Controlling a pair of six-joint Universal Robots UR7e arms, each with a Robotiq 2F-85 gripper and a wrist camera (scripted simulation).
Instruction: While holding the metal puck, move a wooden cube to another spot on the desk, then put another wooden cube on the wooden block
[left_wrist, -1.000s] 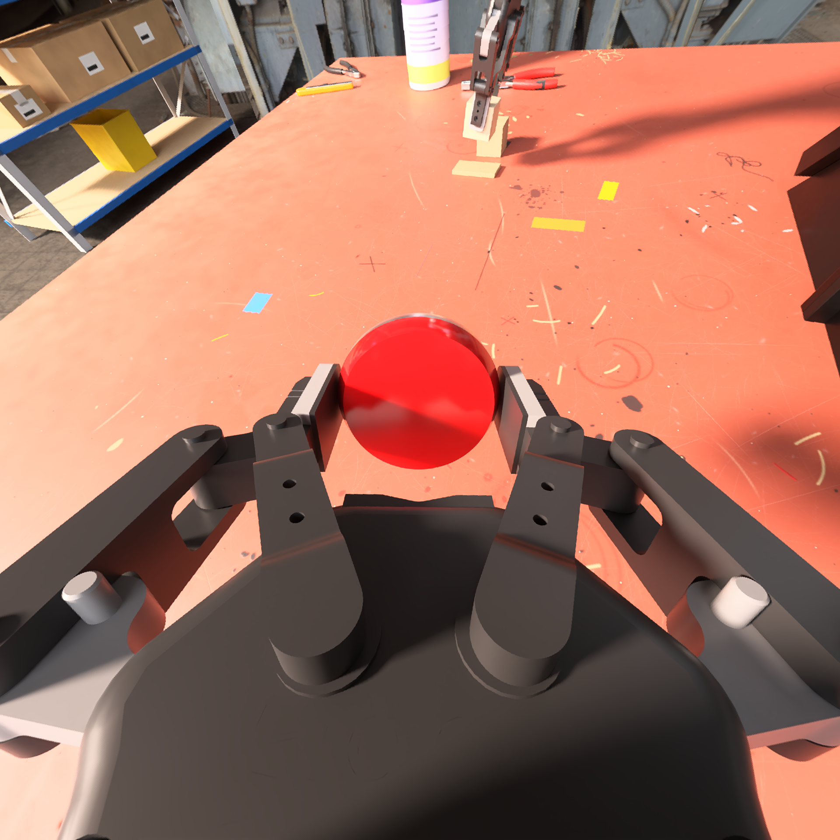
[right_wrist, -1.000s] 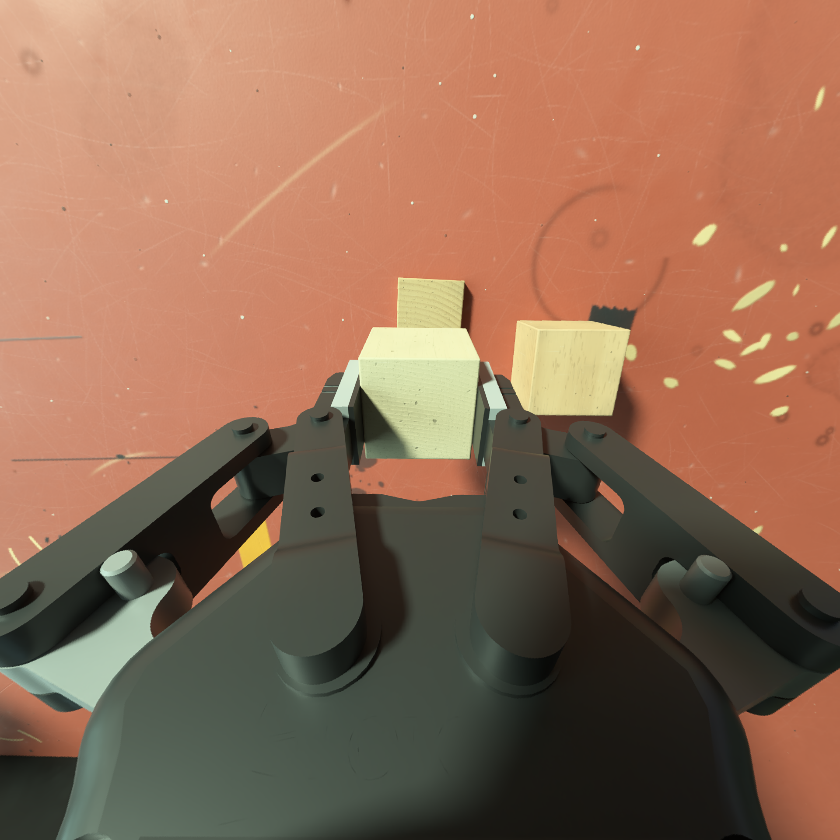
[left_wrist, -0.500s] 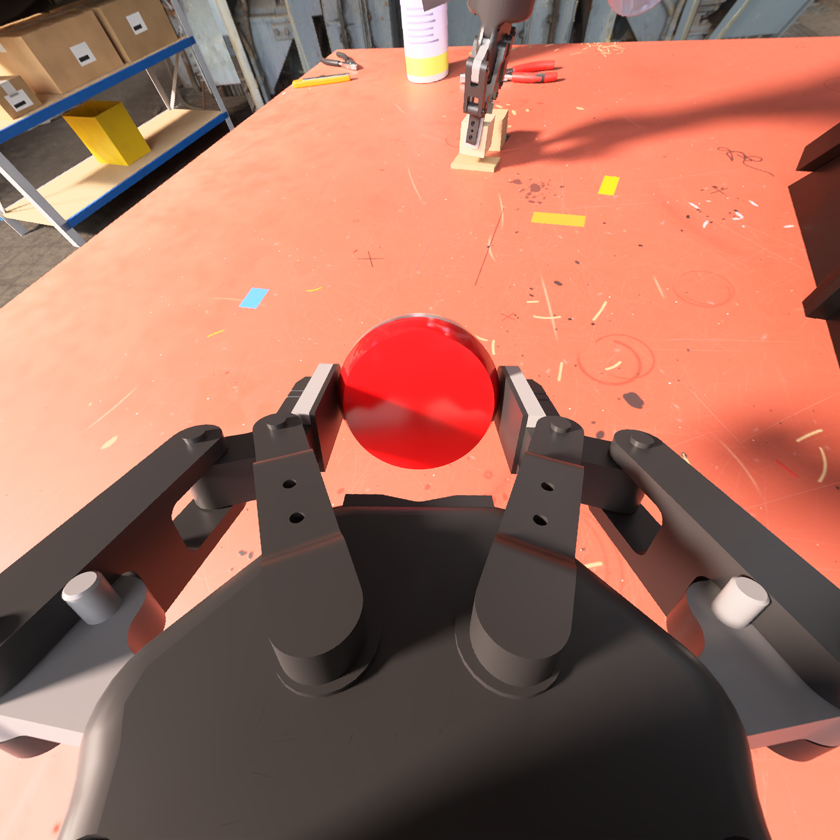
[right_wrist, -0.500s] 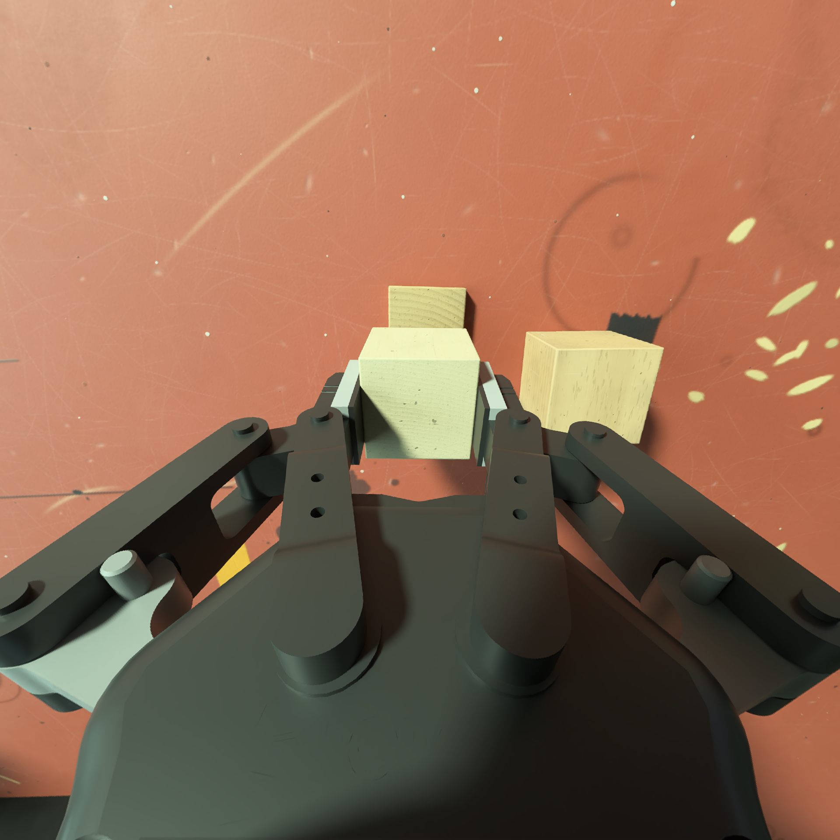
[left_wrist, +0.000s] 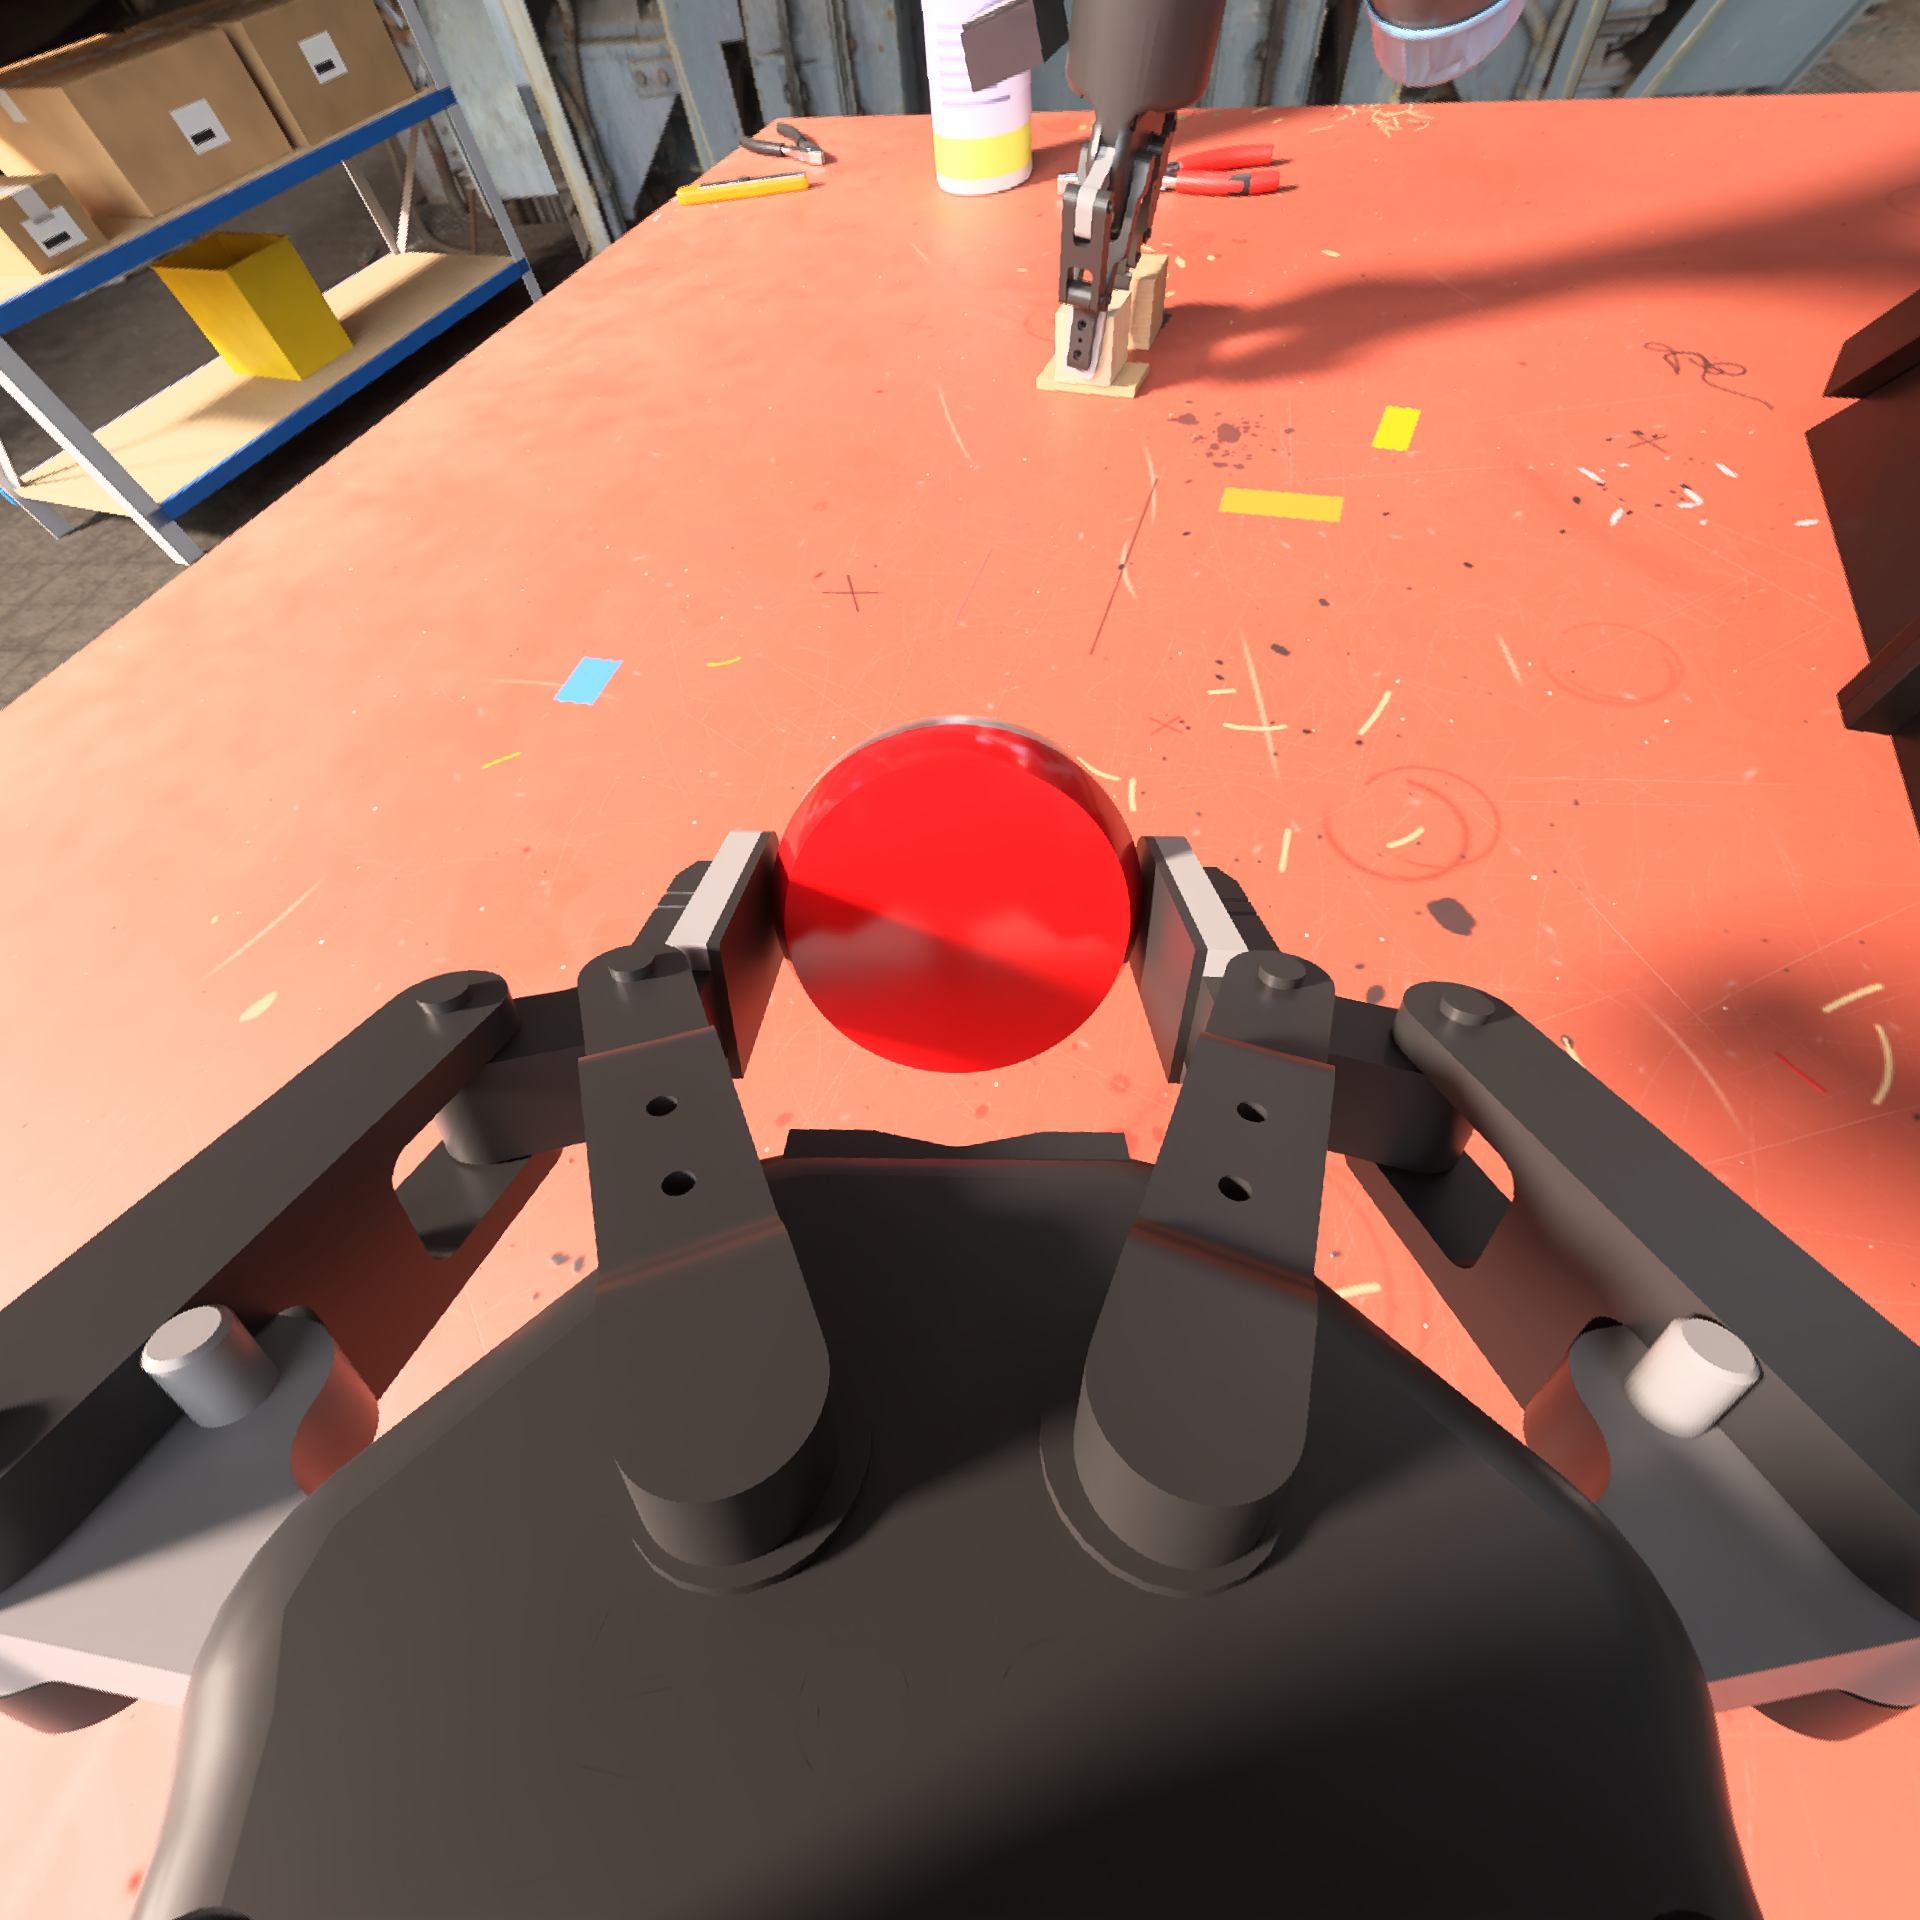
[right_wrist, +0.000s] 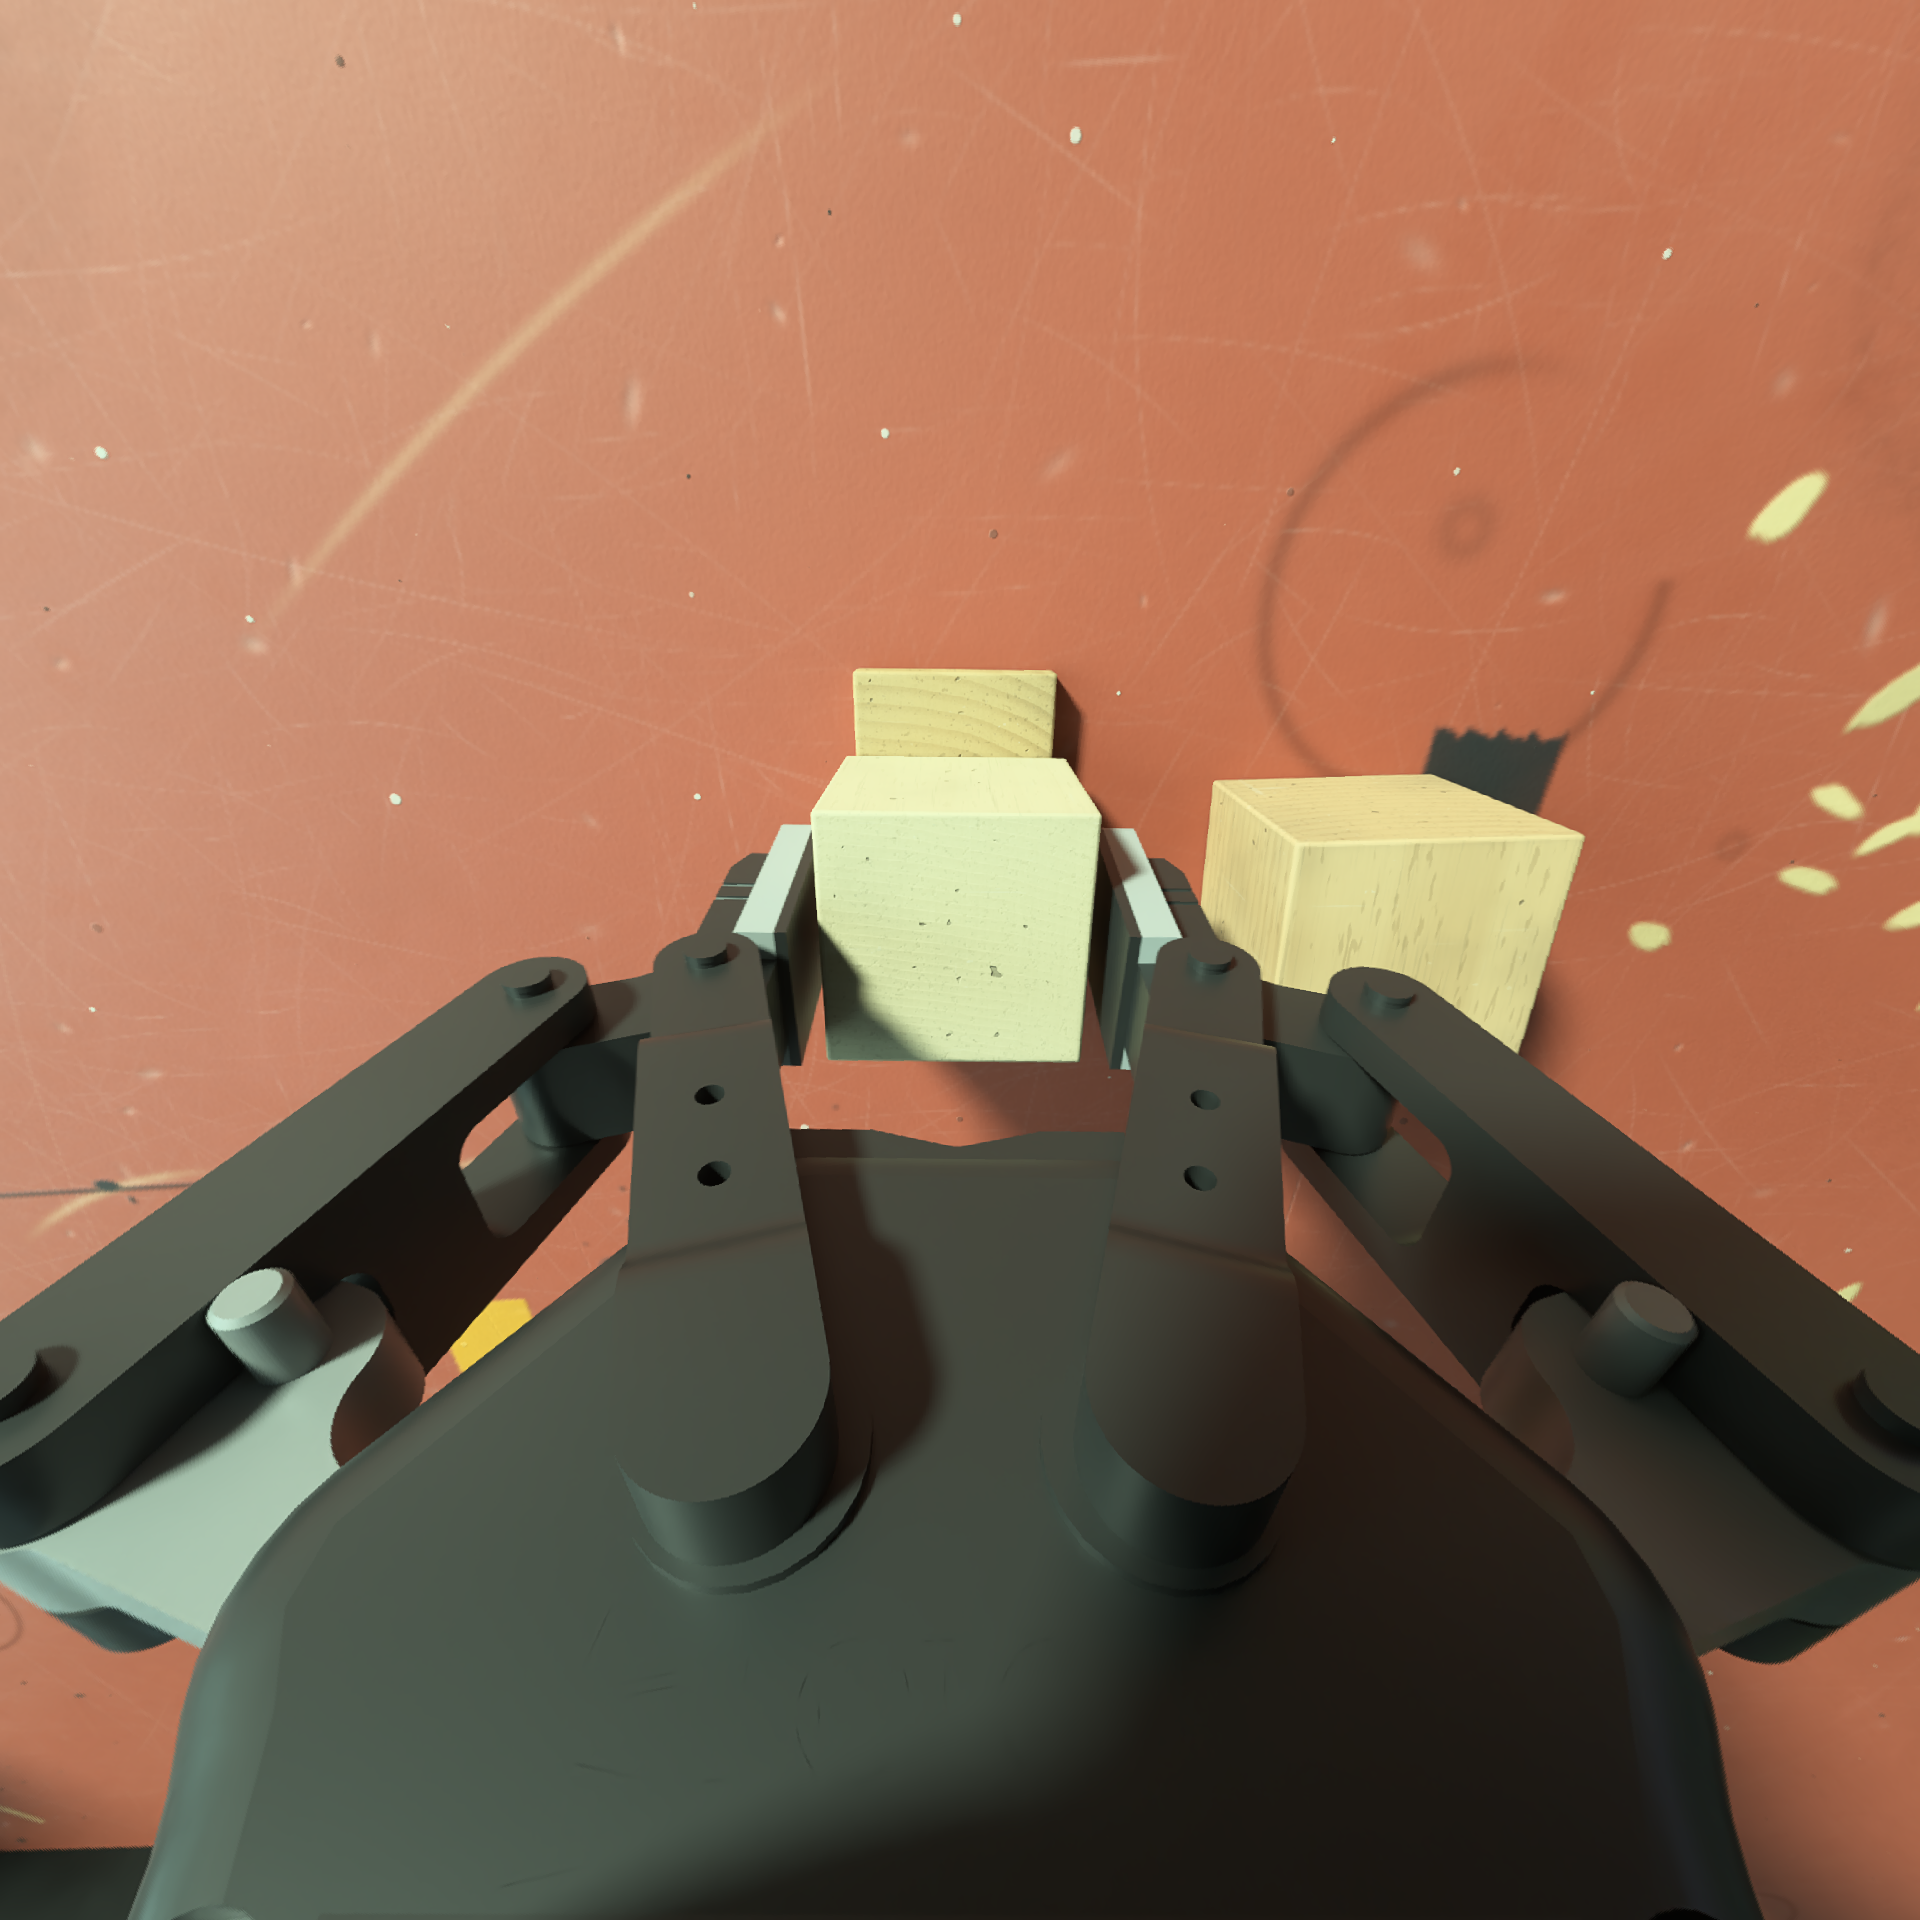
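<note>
- The left gripper (left_wrist: 954, 914) is clamping the metal puck (left_wrist: 954, 899), a glossy red disc, with one pad pressing on each side of its rim.
- The puck is hanging above the orange tabletop (left_wrist: 727, 468), clear of the surface, near the edge closest to that camera.
- The right gripper (right_wrist: 954, 930) is starting to open around a pale wooden cube (right_wrist: 954, 914) between its two pads, the fingers pointing down toward the tabletop (right_wrist: 520, 416).
- Just beyond that cube, a flat wooden block (right_wrist: 954, 713) is showing its far portion; the cube is covering the rest of it in the right wrist view.
- In the left wrist view, the right gripper (left_wrist: 1086, 348) is standing far across the tabletop with the pale wooden cube (left_wrist: 1070, 348) sitting low over the wooden block (left_wrist: 1091, 382); whether the two are touching cannot be told.
- A second wooden cube (right_wrist: 1392, 904), warmer in tone, is resting on the tabletop just beside the right gripper, on the right side of its view and apart from the block.
- In the left wrist view the second wooden cube (left_wrist: 1146, 301) is peeking out behind the right gripper.
- Farther back, a white and yellow canister (left_wrist: 982, 125), red pliers (left_wrist: 1221, 171) and a yellow pencil-like tool (left_wrist: 743, 189) are lying near the far edge.
- Off the left side of the tabletop, a blue shelf (left_wrist: 260, 177) is carrying cardboard boxes (left_wrist: 145, 114) and a yellow box (left_wrist: 255, 301).
</note>
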